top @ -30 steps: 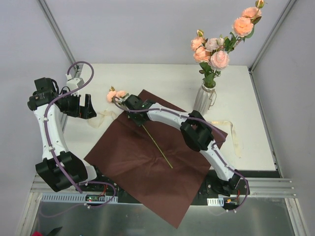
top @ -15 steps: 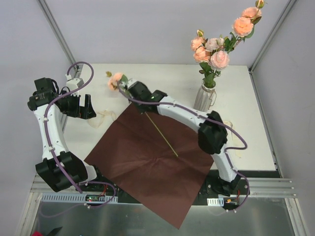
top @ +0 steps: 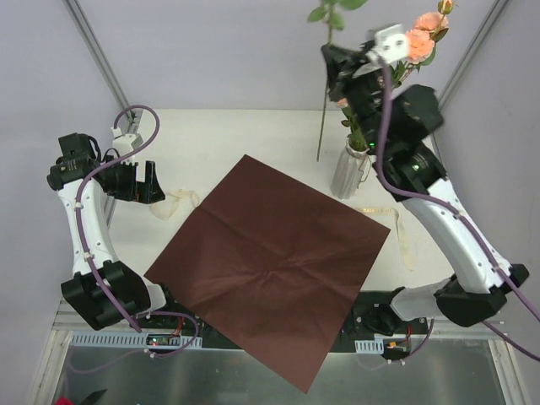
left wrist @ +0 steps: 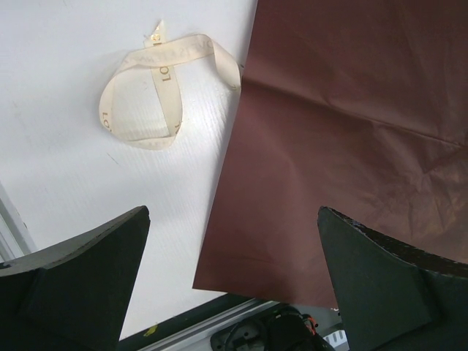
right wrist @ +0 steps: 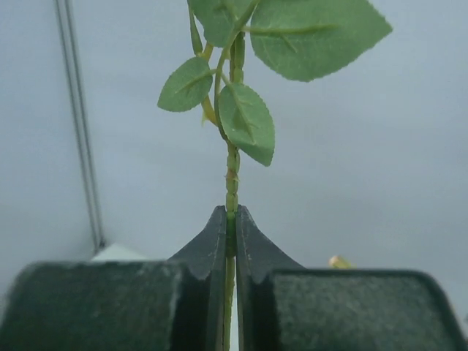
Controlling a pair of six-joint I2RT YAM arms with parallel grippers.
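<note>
One flower stem [right wrist: 232, 170] stands upright, pinched in the right claw [right wrist: 230, 216].

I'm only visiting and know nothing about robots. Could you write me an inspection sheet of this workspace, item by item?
Surface: white table, largely covered by a flat, creased brown paper.
Job's things: leafy stem held upright in the air beside the vase of roses; its bloom is out of view.
Clutter: looped ribbon by the paper's left edge; second ribbon by its right corner.
Grippers: right gripper, fingers shut on the stem; left gripper open, holding nothing, above the paper's edge.
Cables: purple cables run along both arms.
Surroundings: grey walls, metal posts.
</note>
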